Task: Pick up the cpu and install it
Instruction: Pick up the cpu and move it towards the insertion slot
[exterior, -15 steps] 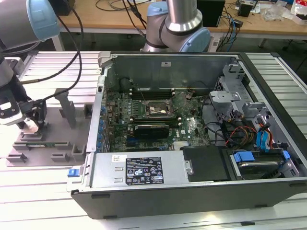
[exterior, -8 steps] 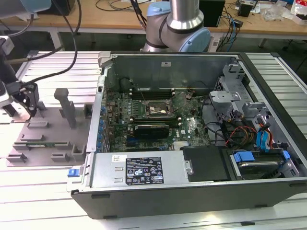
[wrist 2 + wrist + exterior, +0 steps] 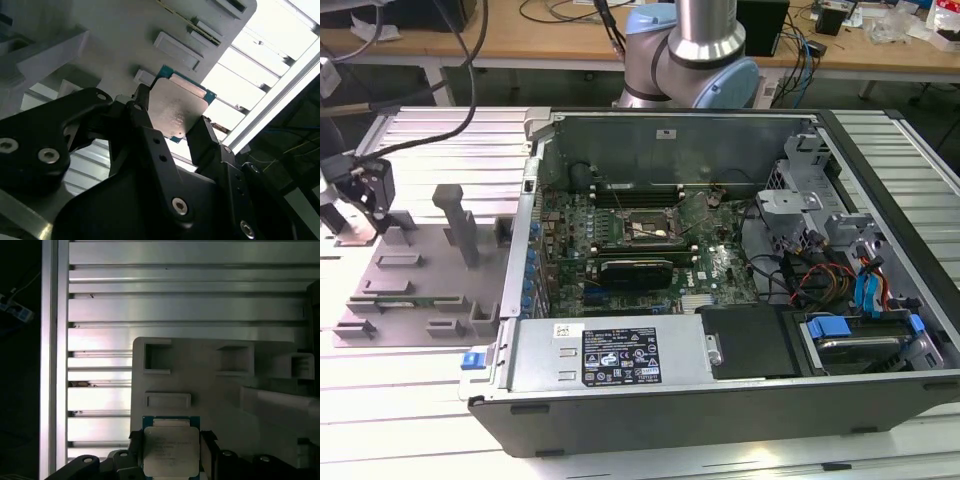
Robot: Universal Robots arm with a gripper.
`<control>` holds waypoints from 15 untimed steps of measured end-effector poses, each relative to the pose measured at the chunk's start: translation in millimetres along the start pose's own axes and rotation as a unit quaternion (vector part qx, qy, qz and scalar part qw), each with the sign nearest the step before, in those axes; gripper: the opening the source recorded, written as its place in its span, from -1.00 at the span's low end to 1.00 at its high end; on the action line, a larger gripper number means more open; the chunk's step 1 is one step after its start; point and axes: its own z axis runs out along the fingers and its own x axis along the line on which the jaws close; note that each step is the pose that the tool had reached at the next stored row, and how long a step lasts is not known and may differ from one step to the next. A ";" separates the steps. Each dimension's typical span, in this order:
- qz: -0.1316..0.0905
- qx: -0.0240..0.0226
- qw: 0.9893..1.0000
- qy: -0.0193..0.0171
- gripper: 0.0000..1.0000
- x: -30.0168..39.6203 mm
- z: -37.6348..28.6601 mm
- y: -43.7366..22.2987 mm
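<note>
The cpu (image 3: 177,106) is a small flat square chip with a silvery top plate and a blue-green rim. My gripper (image 3: 172,119) is shut on it, one black finger (image 3: 201,136) on each of two opposite edges. In the first wrist view the cpu (image 3: 171,450) hangs in the gripper (image 3: 171,442) over the edge of the grey tray (image 3: 200,372). In the exterior view the gripper (image 3: 362,200) is at the far left, above the tray's (image 3: 420,295) far left corner. The dark square socket (image 3: 645,228) lies on the motherboard inside the open computer case (image 3: 720,385).
Grey plastic blocks and an upright post (image 3: 455,222) stand on the tray. The case wall (image 3: 525,210) rises between the tray and the motherboard. Cables and a drive cage (image 3: 800,215) crowd the case's right side. Slotted aluminium table (image 3: 175,305) surrounds the tray.
</note>
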 end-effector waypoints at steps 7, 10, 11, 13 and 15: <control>0.000 0.000 1.000 0.000 0.09 -0.1 -14.9 0.7; 0.000 0.000 1.000 0.000 0.09 -0.1 -24.1 1.1; 0.000 0.000 1.000 0.000 0.09 -0.1 -26.7 1.2; 0.000 0.000 1.000 0.000 0.09 -0.2 -33.5 1.6; 0.000 0.000 1.000 0.000 0.09 -0.2 -39.5 1.9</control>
